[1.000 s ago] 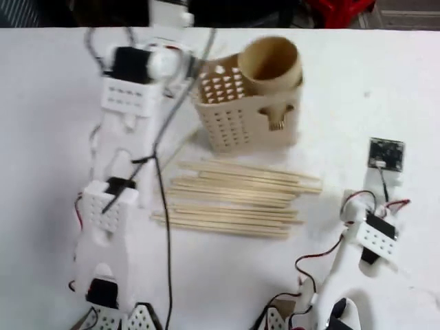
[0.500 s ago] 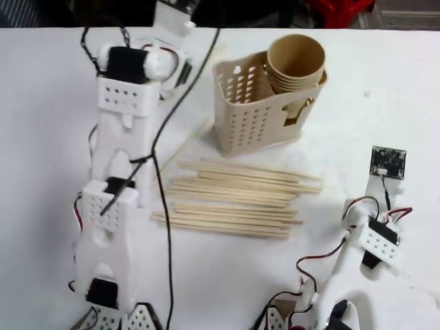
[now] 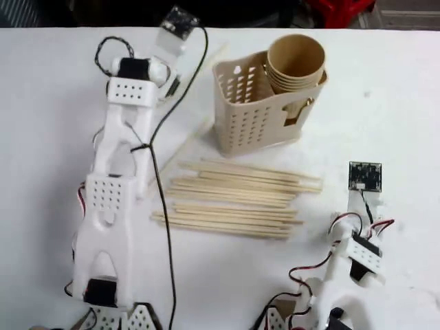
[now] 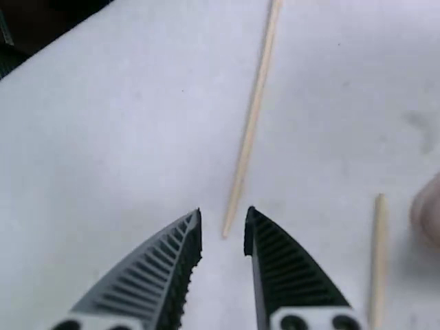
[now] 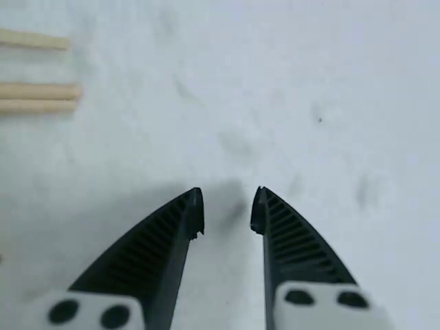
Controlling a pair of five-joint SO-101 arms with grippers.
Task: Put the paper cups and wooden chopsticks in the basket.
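Observation:
A beige perforated basket (image 3: pixel 251 113) stands upright at the table's far middle, with a stack of paper cups (image 3: pixel 295 62) nested in its right end. Several wooden chopsticks (image 3: pixel 234 199) lie in a loose pile in front of it. One stray chopstick (image 3: pixel 187 143) lies left of the basket. My left arm (image 3: pixel 127 89) stretches to the far left of the basket. Its left gripper (image 4: pixel 223 220) is narrowly open just above the table, the near end of a single chopstick (image 4: pixel 253 113) just ahead of its tips. Over bare table, the right gripper (image 5: pixel 227 203) is narrowly open and holds nothing.
My right arm (image 3: pixel 357 251) sits at the near right, right of the pile's ends (image 5: pixel 41 93). A black cable (image 3: pixel 165 206) runs along the left arm, close to the pile. Another chopstick (image 4: pixel 377 254) lies beside the left gripper. The table's far edge is close behind the left arm.
The basket with the cups slid a little right and settled. My left arm drew back a little from the far edge. My right arm drew back and left.

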